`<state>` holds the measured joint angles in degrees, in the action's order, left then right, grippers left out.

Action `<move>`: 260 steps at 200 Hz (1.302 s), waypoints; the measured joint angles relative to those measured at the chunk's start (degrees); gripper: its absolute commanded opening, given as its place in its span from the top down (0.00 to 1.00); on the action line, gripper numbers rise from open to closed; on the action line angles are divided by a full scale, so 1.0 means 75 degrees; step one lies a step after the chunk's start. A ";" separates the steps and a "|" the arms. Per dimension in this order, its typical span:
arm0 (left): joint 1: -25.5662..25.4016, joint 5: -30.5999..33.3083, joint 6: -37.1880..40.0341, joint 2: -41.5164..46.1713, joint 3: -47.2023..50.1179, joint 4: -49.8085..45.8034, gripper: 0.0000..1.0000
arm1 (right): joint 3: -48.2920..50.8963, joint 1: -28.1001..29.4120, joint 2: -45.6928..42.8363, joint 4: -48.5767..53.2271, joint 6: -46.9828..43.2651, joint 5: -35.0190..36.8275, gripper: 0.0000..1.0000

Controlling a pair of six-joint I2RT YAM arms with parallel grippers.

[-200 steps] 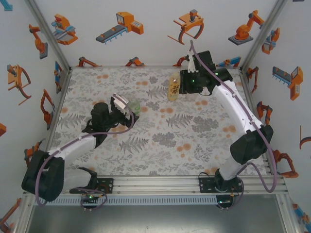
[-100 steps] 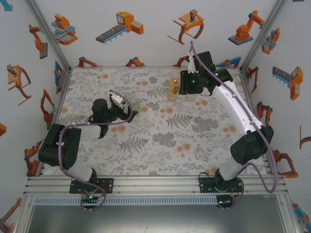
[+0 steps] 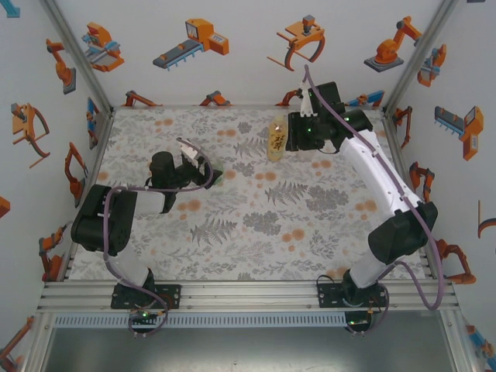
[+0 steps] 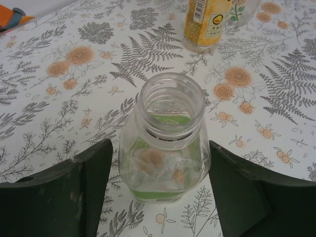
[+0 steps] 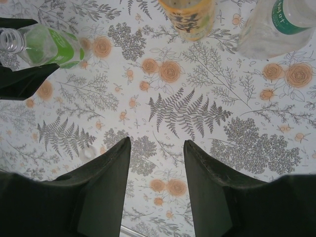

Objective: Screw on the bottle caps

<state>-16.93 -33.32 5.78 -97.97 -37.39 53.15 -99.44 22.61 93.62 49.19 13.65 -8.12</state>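
straddles the uncapped green-tinted bottle (image 4: 165, 143) with the left gripper (image 4: 161, 163), grip impossible to tell, and hangs the right gripper (image 5: 157, 163) spread over the counter (image 5: 177, 113).

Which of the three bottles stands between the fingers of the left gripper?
The short green-tinted bottle, its mouth uncapped; the yellow bottle and the clear white-green-labelled bottle stand apart, beyond it.

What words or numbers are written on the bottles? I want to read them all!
Yellow bottle: a barcode and dark print on its label, too small and blurred to read.
Clear bottle: white letters on its green band, cut off and blurred, not readable.
Small green-tinted bottle: no writing that I can see.
So nothing here can be quoted as clear text.
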 measured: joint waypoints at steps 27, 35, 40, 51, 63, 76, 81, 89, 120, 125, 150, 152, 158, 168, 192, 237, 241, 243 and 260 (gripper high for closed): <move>0.0015 -0.0064 -0.0026 -0.0020 -0.0009 0.0000 0.42 | 0.0000 0.0000 -0.0047 0.0006 -0.0009 0.0003 0.53; 0.0015 -0.0082 -0.0029 -0.0020 -0.0015 -0.0003 0.43 | 0.0000 0.0000 -0.0061 0.0006 -0.0020 0.0003 0.53; 0.0015 -0.0090 -0.0032 -0.0020 -0.0015 -0.0003 0.44 | 0.0000 0.0000 -0.0073 0.0006 -0.0026 0.0003 0.53; 0.0015 -0.0114 -0.0032 -0.0020 -0.0017 -0.0006 0.46 | 0.0000 0.0000 -0.0087 0.0012 -0.0026 0.0000 0.53; 0.0015 -0.0134 -0.0032 -0.0017 -0.0032 -0.0044 0.51 | 0.0003 0.0000 -0.0114 0.0026 -0.0029 0.0000 0.53; 0.0015 -0.0163 -0.0029 -0.0012 -0.0090 -0.0143 0.52 | 0.0009 0.0000 -0.0137 0.0038 -0.0029 0.0000 0.53; 0.0017 -0.0175 -0.0029 0.0000 -0.0117 -0.0204 0.52 | 0.0012 0.0000 -0.0143 0.0038 -0.0029 -0.0006 0.53; 0.0017 -0.0204 -0.0029 0.0029 -0.0154 -0.0277 0.53 | 0.0032 0.0000 -0.0160 0.0023 -0.0029 -0.0009 0.53; 0.0012 -0.0367 -0.0026 0.0393 -0.0262 -0.0746 0.54 | 0.0536 0.0000 -0.0423 -0.0245 -0.0146 -0.0280 0.54; 0.0006 -0.0396 -0.0026 0.0472 -0.0286 -0.0854 0.55 | 0.0691 0.0000 -0.0504 -0.0347 -0.0178 -0.0364 0.54; -0.0111 -0.0580 0.0070 0.1113 -0.0629 -0.1845 0.57 | 0.1617 0.0000 -0.1055 -0.1107 -0.0265 -0.0886 0.54; -0.0134 -0.0600 0.0096 0.1183 -0.0682 -0.1958 0.57 | 0.1711 0.0000 -0.1116 -0.1201 -0.0274 -0.0950 0.54; -0.0207 -0.0638 0.0166 0.1349 -0.0839 -0.2288 0.57 | 0.1941 0.0000 -0.1259 -0.1434 -0.0294 -0.1105 0.54; -0.0341 -0.0723 0.0294 0.1626 -0.1113 -0.2812 0.57 | 0.2361 0.0000 -0.1504 -0.1923 -0.0323 -0.1437 0.54; -0.0714 -0.0973 0.0597 0.2294 -0.1915 -0.4179 0.57 | 0.3354 0.0000 -0.2014 -0.3296 -0.0350 -0.2291 0.52; -0.1043 -0.1515 0.0697 0.3235 -0.3066 -0.5986 0.57 | 0.5187 0.0000 -0.2736 -0.6429 -0.0041 -0.3984 0.33; -0.1055 -0.1582 0.0667 0.3302 -0.3147 -0.6085 0.57 | 0.5345 0.0003 -0.2777 -0.6790 0.0052 -0.4144 0.30; -0.1058 -0.1606 0.0662 0.3319 -0.3174 -0.6120 0.57 | 0.5438 0.0000 -0.2795 -0.7012 0.0111 -0.4234 0.29; -0.1105 -0.1894 0.0455 0.3494 -0.3421 -0.6406 0.57 | 0.6050 0.0003 -0.2850 -0.8722 0.0624 -0.4873 0.20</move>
<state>-25.21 -47.53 9.19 -71.77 -63.05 5.10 -54.06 22.63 72.25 -16.23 18.33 -44.66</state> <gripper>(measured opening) 0.553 0.739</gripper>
